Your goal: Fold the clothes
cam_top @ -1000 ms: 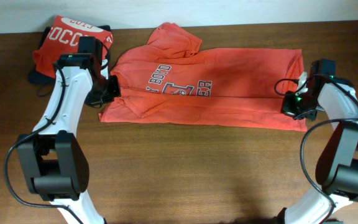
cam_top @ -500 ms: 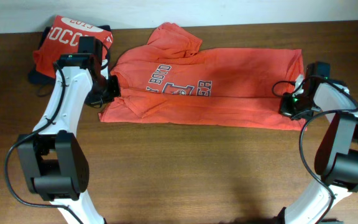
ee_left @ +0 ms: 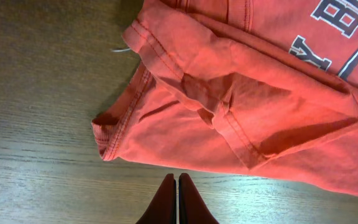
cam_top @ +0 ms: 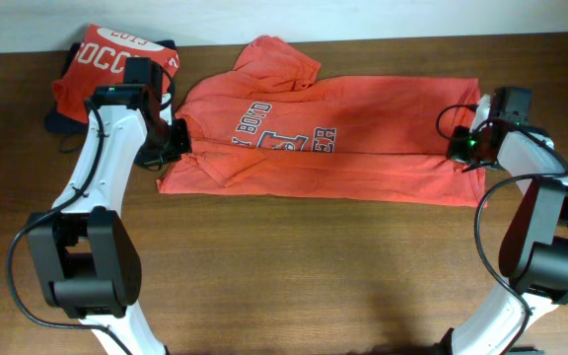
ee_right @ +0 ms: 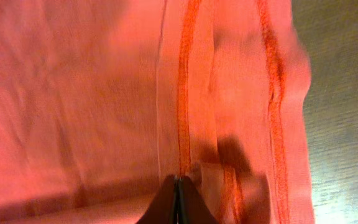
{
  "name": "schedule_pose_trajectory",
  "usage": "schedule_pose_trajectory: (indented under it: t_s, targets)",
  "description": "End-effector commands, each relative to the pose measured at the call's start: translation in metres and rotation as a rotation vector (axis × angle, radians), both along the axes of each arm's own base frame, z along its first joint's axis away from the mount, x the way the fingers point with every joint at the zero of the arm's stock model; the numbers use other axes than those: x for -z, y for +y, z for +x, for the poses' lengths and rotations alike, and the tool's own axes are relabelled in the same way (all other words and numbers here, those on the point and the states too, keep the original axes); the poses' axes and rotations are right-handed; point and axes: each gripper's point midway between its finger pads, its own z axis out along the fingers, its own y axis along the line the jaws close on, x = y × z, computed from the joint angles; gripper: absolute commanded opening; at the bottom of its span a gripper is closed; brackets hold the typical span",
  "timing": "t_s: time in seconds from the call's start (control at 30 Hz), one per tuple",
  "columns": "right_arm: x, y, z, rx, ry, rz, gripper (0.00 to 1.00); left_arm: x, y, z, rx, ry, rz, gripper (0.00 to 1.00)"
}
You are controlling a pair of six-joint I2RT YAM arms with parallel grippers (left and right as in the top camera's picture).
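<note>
left of the left claw [ee_left: 176, 194] a folded shirt [cam_top: 106, 61] lies set aside. this claw, pressed together and empty, hangs over bare table [ee_left: 42, 93], the spread t-shirt [ee_left: 260, 106] just ahead. the right claw [ee_right: 178, 196], pressed together, sits by the hem [ee_right: 272, 93], probably to fold it; whether it nips cloth i cannot tell.

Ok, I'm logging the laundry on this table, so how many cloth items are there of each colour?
Orange-red: 2, the spread-out T-shirt and the folded T-shirt
Dark: 1, a dark bundle under the folded T-shirt; I cannot tell whether it is a garment
Total: 3
</note>
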Motion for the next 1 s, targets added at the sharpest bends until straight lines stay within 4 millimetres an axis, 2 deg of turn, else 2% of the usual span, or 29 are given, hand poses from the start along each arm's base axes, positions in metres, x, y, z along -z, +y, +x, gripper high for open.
schedule_pose_trajectory:
  t_s: [0.0,0.1,0.2,0.3,0.37,0.5,0.57,0.6,0.97]
  targets:
    - [-0.012,-0.006,0.021,0.006,-0.081,-0.030,0.10,-0.001,-0.002,0.003,0.002,-0.009,-0.011,0.04]
    - [-0.030,-0.005,0.035,-0.010,-0.139,-0.019,0.11,-0.001,-0.002,0.003,0.003,-0.007,-0.010,0.04]
    - [-0.063,0.006,0.039,-0.045,-0.160,0.039,0.11,-0.001,-0.002,0.003,0.003,-0.006,-0.010,0.08]
    - [-0.090,0.013,0.026,-0.051,-0.104,0.074,0.11,-0.001,-0.002,0.003,0.003,-0.007,-0.010,0.13]
    - [-0.096,0.019,0.010,-0.048,-0.027,0.101,0.10,-0.001,-0.002,0.003,0.003,-0.008,-0.010,0.15]
    - [-0.081,0.035,-0.031,-0.093,0.153,0.143,0.04,-0.001,-0.002,0.003,0.003,-0.008,-0.010,0.18]
    - [-0.070,0.044,-0.047,-0.155,0.218,0.147,0.04,-0.001,-0.002,0.003,0.002,-0.008,-0.011,0.01]
    - [-0.063,0.050,-0.054,-0.190,0.243,0.151,0.04,-0.001,-0.002,0.003,0.002,-0.009,-0.013,0.00]
    - [-0.017,0.129,-0.064,-0.521,0.242,0.138,0.04,-0.002,-0.018,0.004,0.031,-0.015,-0.059,0.00]
